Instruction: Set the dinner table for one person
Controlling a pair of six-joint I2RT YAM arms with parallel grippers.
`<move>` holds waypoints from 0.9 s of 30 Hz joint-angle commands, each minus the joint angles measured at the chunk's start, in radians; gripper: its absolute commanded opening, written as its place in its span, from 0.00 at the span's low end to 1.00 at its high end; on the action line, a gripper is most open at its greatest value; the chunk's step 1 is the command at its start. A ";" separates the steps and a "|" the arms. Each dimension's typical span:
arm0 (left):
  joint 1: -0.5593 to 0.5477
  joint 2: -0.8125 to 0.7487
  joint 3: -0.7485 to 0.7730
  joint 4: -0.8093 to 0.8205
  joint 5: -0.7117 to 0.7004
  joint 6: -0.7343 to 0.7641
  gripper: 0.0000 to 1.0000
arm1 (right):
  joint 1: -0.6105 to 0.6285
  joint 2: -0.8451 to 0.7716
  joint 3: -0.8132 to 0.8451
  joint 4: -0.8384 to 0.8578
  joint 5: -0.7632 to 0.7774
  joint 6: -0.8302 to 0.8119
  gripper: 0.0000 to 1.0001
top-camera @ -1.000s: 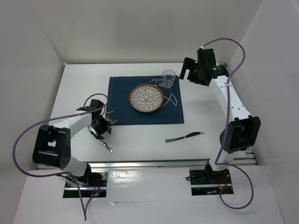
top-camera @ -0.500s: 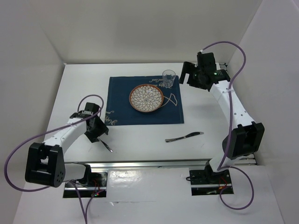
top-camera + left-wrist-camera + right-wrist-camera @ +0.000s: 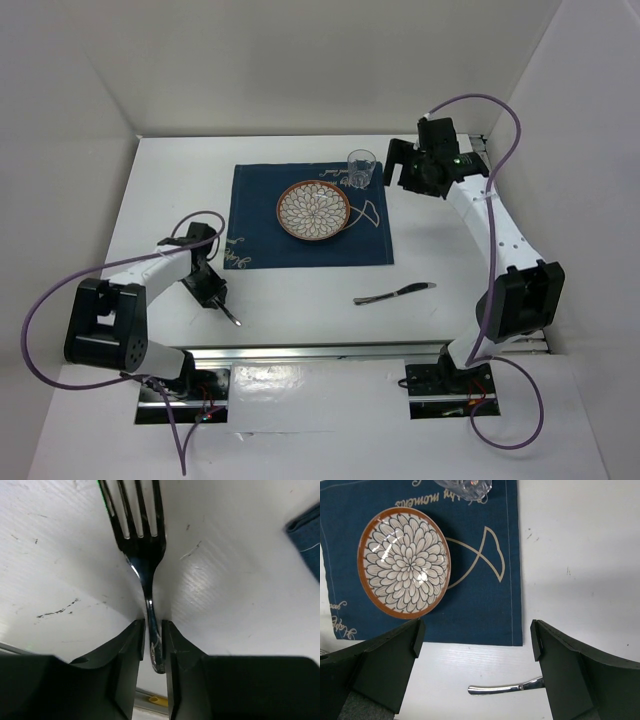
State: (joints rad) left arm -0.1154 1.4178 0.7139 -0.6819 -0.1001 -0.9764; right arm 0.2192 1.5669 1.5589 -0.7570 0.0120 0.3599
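The white dinner table (image 3: 300, 310) carries a navy cloth (image 3: 262, 215) with a patterned plate (image 3: 313, 210) and a clear glass (image 3: 361, 168) on it. My left gripper (image 3: 212, 293) is shut on the handle of a metal fork (image 3: 231, 315), low over the table just left of the cloth's near corner. In the left wrist view the gripper (image 3: 154, 627) pinches the fork (image 3: 141, 540), tines pointing away. My right gripper (image 3: 398, 165) is open and empty, raised to the right of the glass. A knife (image 3: 395, 293) lies on the table right of centre, also in the right wrist view (image 3: 505, 687).
White walls enclose the table on the left, back and right. An aluminium rail (image 3: 320, 350) runs along the near edge. The cloth's right edge (image 3: 512, 580) and the plate (image 3: 404, 562) show below my open right gripper (image 3: 477, 635).
My left arm has swung and its gripper has shifted a little toward the near edge and closed on the fork. My right gripper has drifted slightly toward the near edge.
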 commanded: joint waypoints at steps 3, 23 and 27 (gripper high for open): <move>0.003 0.076 -0.030 0.084 -0.047 -0.064 0.14 | 0.011 -0.041 -0.019 -0.007 0.026 -0.021 1.00; -0.190 0.348 0.784 -0.129 -0.102 0.571 0.00 | 0.011 -0.169 -0.206 -0.036 -0.030 0.033 1.00; -0.213 0.541 0.992 -0.205 -0.125 0.605 0.00 | 0.022 -0.214 -0.286 -0.076 0.005 0.099 1.00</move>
State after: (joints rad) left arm -0.3218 1.8694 1.6211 -0.7887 -0.2066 -0.4519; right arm 0.2230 1.4189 1.3048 -0.7902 -0.0128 0.4015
